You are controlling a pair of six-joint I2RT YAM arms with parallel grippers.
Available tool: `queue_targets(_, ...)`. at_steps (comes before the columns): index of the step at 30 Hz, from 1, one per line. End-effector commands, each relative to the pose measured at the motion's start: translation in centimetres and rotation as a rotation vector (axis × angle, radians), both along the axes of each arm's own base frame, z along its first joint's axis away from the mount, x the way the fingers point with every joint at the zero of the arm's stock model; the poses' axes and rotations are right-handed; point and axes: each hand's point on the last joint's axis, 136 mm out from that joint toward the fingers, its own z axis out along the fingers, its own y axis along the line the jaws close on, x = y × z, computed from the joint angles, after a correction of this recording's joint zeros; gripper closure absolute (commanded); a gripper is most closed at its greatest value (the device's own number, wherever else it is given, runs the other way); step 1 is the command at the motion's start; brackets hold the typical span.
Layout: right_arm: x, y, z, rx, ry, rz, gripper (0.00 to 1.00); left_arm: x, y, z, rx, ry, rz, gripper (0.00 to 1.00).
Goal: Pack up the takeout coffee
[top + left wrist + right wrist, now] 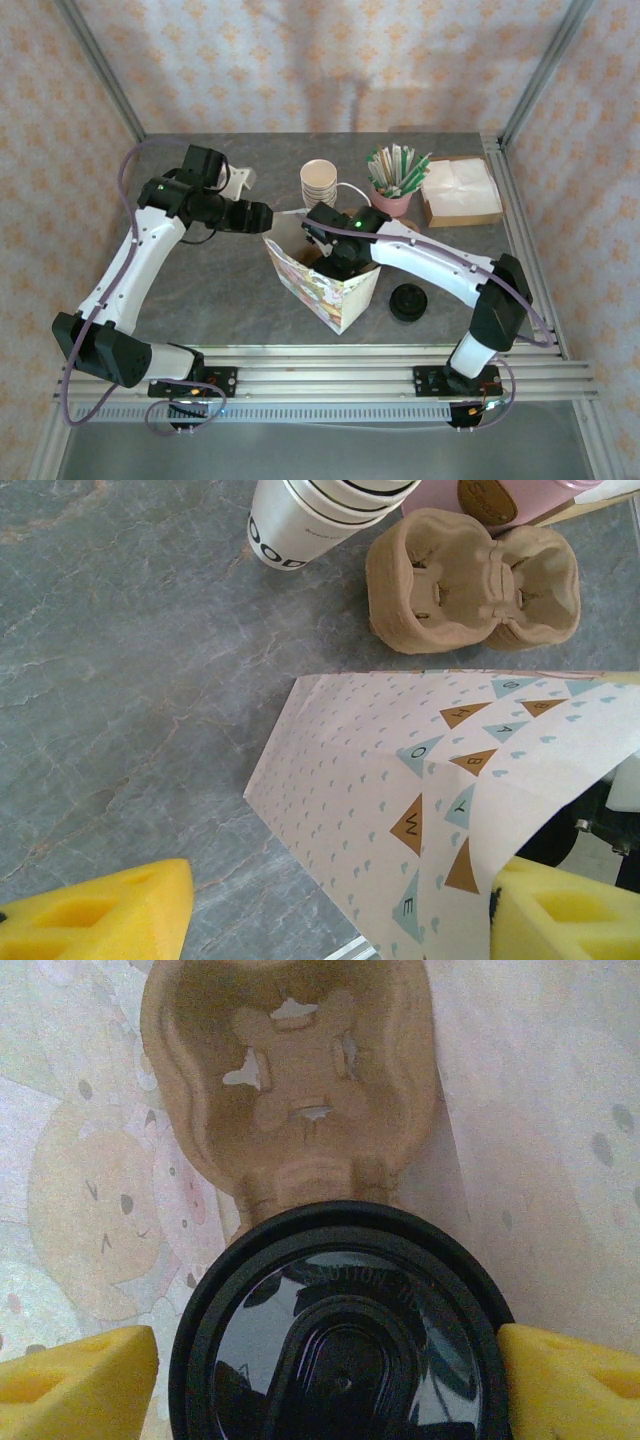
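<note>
Takeout coffee (340, 1350) released by right pincer (328, 1375) in pulp carrier (290, 1080), per your right wrist view; overhead adds arm inside bag (325, 285). Left pincer (340, 905) released, at bag wall.

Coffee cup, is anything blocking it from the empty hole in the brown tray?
Nothing visible does. The right gripper has let go of the cup inside the bag, and the tray has its empty pocket open just beyond it.
</note>
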Motion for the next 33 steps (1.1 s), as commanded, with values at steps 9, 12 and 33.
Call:
queue_targets(9, 1.0, -0.7, 4.1, 0.048, -0.082, -0.088, 0.12, 0.2, 0.2, 1.7, 0.014, -0.049, 0.015, 0.31)
queue_targets(12, 1.4, -0.9, 4.4, 0.042, -0.096, -0.114, 0.12, 0.1, 0.1, 1.8, 0.016, -0.051, 0.012, 0.31)
queue_targets(33, 1.8, -0.4, 6.8, 0.11, -0.118, -0.183, 0.17, 0.1, 0.4, 2.1, 0.038, -0.057, 0.018, 0.32)
